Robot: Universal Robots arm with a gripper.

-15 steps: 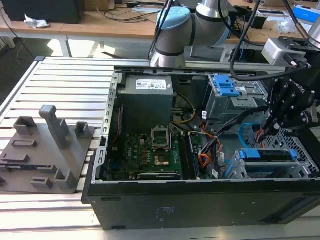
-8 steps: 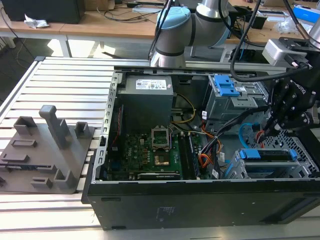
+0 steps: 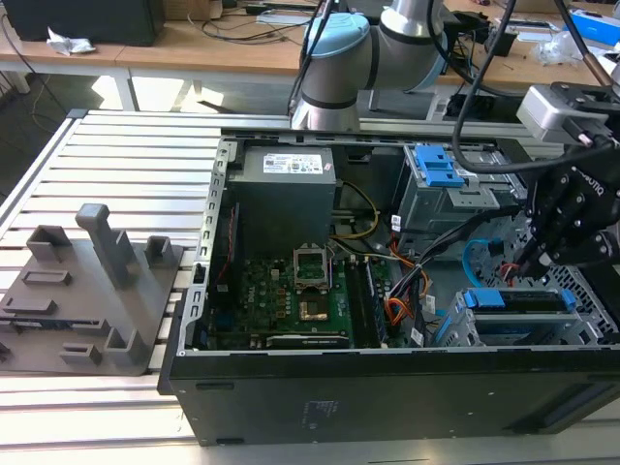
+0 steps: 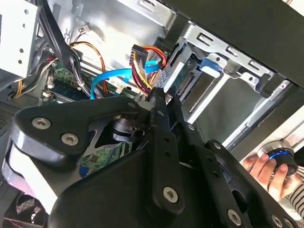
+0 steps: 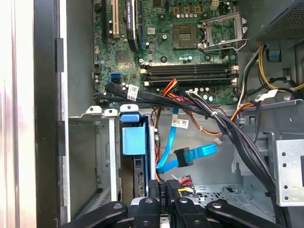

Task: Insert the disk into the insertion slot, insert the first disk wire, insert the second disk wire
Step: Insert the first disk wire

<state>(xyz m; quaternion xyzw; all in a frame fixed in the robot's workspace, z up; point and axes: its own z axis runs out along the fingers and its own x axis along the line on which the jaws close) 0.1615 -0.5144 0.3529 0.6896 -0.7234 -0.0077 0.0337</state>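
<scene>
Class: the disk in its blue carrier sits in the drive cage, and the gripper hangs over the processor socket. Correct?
No. The exterior view shows the gripper by the drive cage, apart from the processor socket. The disk in its blue carrier does sit in that cage.

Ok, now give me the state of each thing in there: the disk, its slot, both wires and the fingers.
disk: seated in its bay, blue carrier end showing.
insertion slot: occupied by the disk.
first disk wire: clamped at the plug end, not seen plugged in.
second disk wire: loose, plug hanging free.
gripper: fingers shut on the first disk wire.
computer case: side open.
</scene>
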